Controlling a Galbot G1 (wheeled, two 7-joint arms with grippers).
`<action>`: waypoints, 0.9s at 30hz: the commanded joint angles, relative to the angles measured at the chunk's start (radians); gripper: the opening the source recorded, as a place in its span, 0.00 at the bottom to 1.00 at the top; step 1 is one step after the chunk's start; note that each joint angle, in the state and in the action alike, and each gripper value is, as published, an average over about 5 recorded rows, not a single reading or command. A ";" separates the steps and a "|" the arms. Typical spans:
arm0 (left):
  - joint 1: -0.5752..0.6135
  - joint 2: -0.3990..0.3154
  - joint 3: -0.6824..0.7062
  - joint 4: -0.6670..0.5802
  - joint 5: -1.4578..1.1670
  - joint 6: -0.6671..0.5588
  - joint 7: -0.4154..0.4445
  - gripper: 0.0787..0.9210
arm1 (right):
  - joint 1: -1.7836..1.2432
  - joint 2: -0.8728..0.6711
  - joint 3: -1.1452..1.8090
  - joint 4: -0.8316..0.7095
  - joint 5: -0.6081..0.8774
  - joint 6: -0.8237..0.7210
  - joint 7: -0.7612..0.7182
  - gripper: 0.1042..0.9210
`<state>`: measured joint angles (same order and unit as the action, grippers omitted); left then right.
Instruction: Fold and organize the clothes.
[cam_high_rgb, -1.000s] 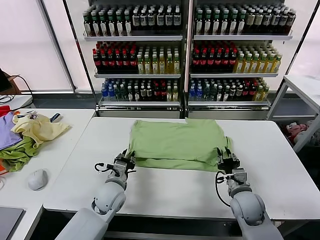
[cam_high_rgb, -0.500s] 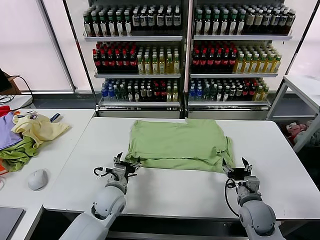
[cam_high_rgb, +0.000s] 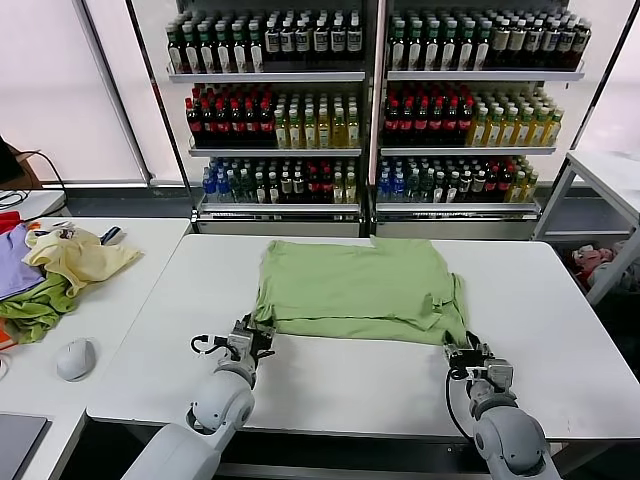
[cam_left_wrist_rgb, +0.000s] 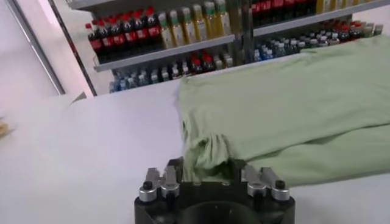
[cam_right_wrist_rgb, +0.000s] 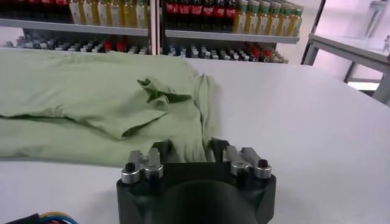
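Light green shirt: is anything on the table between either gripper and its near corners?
Nothing visible is. The left gripper and right gripper each sit right at a near corner of the light green shirt, with only bare white table around them. The pale yellow garment lies on a separate table.

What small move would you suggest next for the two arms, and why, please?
Probably close on both near corners together. The left end effector and right end effector each seem partly open at the near edge of the green shirt, which lies flat.
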<state>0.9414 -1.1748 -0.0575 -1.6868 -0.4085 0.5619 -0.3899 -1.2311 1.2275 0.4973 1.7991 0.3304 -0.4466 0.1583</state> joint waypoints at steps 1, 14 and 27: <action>-0.003 -0.006 -0.003 0.017 -0.039 0.020 0.000 0.41 | -0.002 -0.004 -0.004 -0.006 0.016 -0.009 0.001 0.29; 0.153 0.016 -0.037 -0.227 -0.050 0.019 0.000 0.03 | -0.156 -0.027 0.048 0.142 0.013 0.030 -0.029 0.03; 0.437 0.044 -0.107 -0.474 0.003 0.019 -0.004 0.02 | -0.443 -0.036 0.153 0.356 -0.042 0.042 -0.047 0.03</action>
<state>1.1478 -1.1485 -0.1275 -1.9479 -0.4336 0.5811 -0.3944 -1.5040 1.1915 0.6019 2.0296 0.3106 -0.4104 0.1161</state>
